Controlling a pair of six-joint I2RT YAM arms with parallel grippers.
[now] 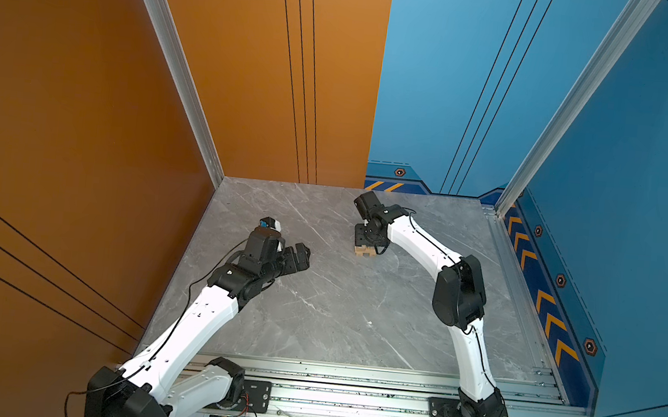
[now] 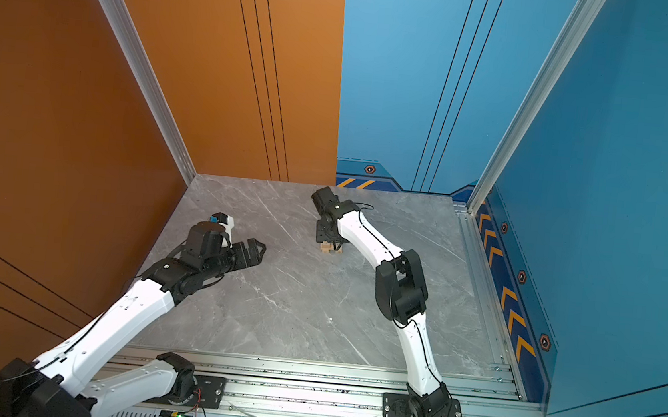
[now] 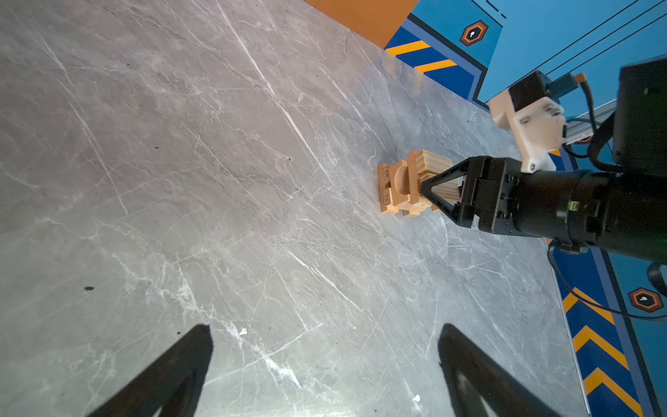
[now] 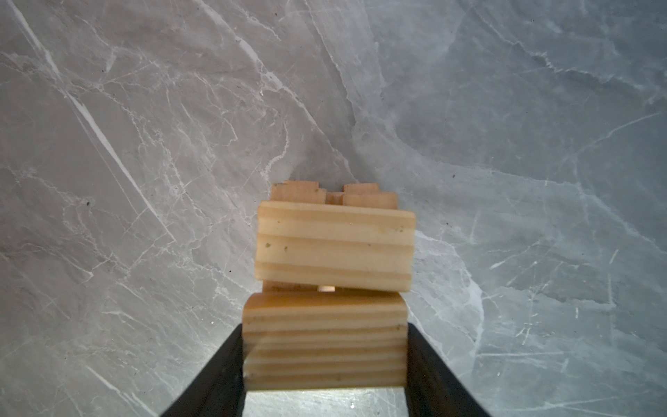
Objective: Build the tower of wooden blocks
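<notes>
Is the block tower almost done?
Nearly, it looks. Done: the tower stands stacked in layers on the table. In hand: the right gripper grips a grooved block at its top. Left: seating it and letting go. No loose blocks show, and the left gripper is open and empty.

Left arm (image 1: pixel 205 314): stretched forward from base, forearm sloping down, wrist tilted downward. Left gripper (image 1: pixel 303 256): aimed toward centre, jaws spread wide, empty. Right arm (image 1: pixel 472 356): rises from base, elbow (image 1: pixel 460 290) bent high, forearm running forward and inward. Right gripper (image 1: pixel 366 244): points down, fingers (image 4: pixel 216 375) pressed against both sides of block (image 4: pixel 325 339).
</notes>
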